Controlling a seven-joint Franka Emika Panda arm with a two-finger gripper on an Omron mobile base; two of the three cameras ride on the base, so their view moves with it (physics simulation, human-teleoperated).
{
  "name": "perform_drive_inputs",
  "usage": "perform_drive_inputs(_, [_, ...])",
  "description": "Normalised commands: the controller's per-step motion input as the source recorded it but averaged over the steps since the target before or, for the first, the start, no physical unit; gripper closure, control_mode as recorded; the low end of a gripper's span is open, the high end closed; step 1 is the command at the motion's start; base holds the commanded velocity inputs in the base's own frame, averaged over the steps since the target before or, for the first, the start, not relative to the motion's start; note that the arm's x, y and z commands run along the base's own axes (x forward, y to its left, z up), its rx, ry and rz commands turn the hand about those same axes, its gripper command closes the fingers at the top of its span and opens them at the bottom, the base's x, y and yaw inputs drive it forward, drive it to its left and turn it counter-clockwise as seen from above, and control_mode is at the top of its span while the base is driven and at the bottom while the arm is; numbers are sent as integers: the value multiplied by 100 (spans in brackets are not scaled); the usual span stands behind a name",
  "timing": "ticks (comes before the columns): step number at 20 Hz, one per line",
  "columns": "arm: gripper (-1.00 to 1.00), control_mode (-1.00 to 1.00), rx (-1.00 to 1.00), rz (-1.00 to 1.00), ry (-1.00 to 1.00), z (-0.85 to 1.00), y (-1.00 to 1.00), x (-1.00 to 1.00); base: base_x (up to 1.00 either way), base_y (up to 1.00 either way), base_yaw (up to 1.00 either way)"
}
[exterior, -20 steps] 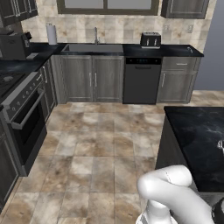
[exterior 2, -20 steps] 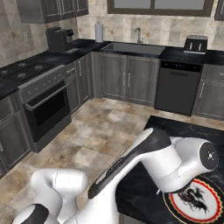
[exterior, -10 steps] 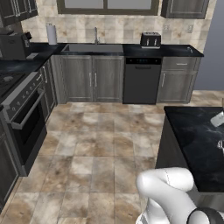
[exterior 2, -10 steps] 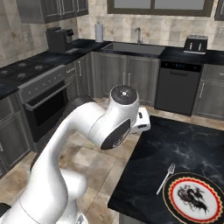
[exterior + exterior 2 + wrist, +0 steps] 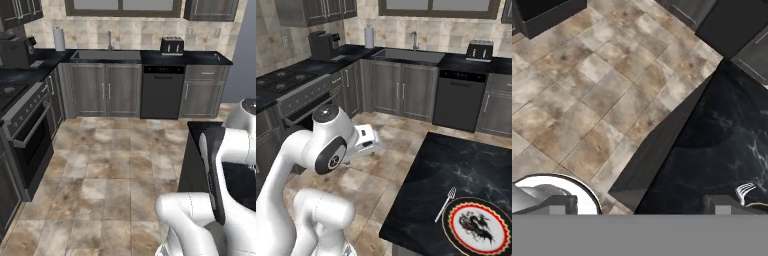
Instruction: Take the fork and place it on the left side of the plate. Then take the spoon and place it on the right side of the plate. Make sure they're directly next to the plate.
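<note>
The plate [image 5: 478, 227], red-rimmed with a black dragon on its white centre, lies near the front of the black island counter [image 5: 466, 165]. The fork [image 5: 446, 204] rests on the counter just left of the plate's rim, tines pointing away from me. In the hand view the fork's tines [image 5: 745, 190] show at the lower right on the dark counter [image 5: 712, 145]. My gripper [image 5: 372, 146] hangs over the floor to the left of the island, well away from the fork and plate. Its jaws stand wide open [image 5: 639, 205] with nothing between them. The spoon is out of view.
The tiled floor [image 5: 391, 150] lies between the island and the grey cabinets. An oven [image 5: 30, 135] stands at the left. The far counter carries a sink [image 5: 105, 54], a toaster [image 5: 171, 46], a paper towel roll [image 5: 59, 38] and a coffee machine [image 5: 323, 45].
My arm has lifted off the island near the plate and swung left, so the hand now hangs over the floor. The fork stays beside the plate. The jaws stay open.
</note>
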Motion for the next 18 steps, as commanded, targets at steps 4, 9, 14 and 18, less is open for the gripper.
perform_drive_inputs(4, [-100,-100,-2,10,10,-19,91,4,0,0,0])
perform_drive_inputs(9, [-100,-100,0,11,3,-1,38,5,0,0,0])
perform_drive_inputs(14, [-100,-100,0,8,0,4,0,0,0,0,0])
perform_drive_inputs(18, [-100,-100,0,4,0,1,0,0,0,0,0])
